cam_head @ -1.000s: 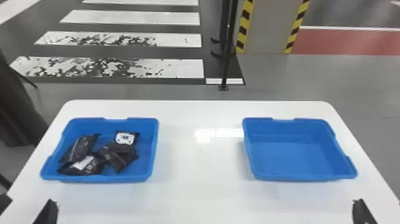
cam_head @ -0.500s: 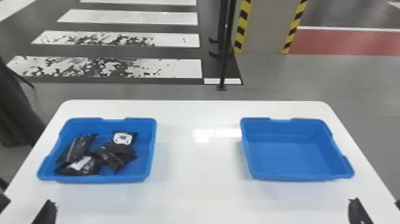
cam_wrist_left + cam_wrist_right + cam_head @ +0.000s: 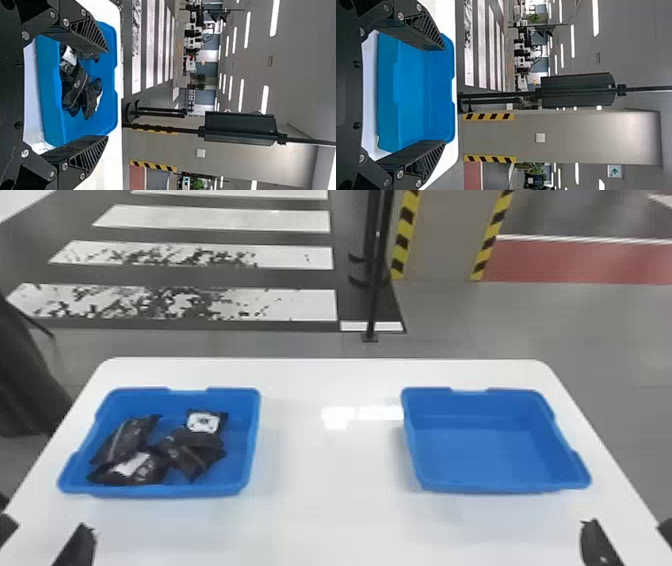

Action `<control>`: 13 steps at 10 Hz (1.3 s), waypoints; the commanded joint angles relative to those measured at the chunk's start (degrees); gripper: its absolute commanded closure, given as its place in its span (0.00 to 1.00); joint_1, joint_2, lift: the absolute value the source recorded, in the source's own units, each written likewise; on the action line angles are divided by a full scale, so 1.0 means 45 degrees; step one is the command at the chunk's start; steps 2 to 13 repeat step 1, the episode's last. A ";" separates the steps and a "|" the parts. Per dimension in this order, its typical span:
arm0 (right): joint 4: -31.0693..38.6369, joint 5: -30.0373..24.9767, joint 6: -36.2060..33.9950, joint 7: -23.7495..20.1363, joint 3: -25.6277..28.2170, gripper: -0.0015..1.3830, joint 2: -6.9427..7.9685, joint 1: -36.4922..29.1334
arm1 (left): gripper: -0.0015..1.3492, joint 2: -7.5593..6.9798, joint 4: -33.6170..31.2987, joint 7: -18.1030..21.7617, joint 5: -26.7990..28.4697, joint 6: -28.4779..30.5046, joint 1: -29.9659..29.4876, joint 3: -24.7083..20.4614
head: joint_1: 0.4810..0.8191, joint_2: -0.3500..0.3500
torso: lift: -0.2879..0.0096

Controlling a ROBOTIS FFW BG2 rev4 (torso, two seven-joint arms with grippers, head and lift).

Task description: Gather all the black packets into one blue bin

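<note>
Several black packets (image 3: 187, 450) lie heaped in the left blue bin (image 3: 165, 490); two show white labels. The right blue bin (image 3: 492, 450) has nothing inside. At the bottom left of the head view my left gripper (image 3: 45, 537) stands on the near side of the packet bin, and at the bottom right my right gripper (image 3: 631, 540) is on the near side of the other bin. In the left wrist view, the left gripper (image 3: 107, 94) is open, with packets (image 3: 77, 89) seen between its spread fingers. The right gripper (image 3: 445, 95) is likewise open in its wrist view, holding nothing.
Both bins stand on a white table (image 3: 330, 470), with a wide stretch of tabletop between them. Beyond its far edge, a thin black post (image 3: 378, 280) rises from the floor. A dark object (image 3: 27, 375) stands off the table's left side.
The bins, table and floor markings have slid slightly left in the head view. More of the right gripper shows at the right edge. The packets lie as before.
</note>
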State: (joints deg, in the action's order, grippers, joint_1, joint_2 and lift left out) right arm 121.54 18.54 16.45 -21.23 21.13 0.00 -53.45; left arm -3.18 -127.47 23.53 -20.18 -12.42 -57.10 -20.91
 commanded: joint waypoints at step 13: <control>-0.0025 0.0070 0.0002 0.0010 0.0002 0.15 0.0011 0.0065 | 0.21 -0.0035 -0.0001 0.0025 -0.0010 0.0104 0.0095 0.0025 | 0.63 0.43 | 0.60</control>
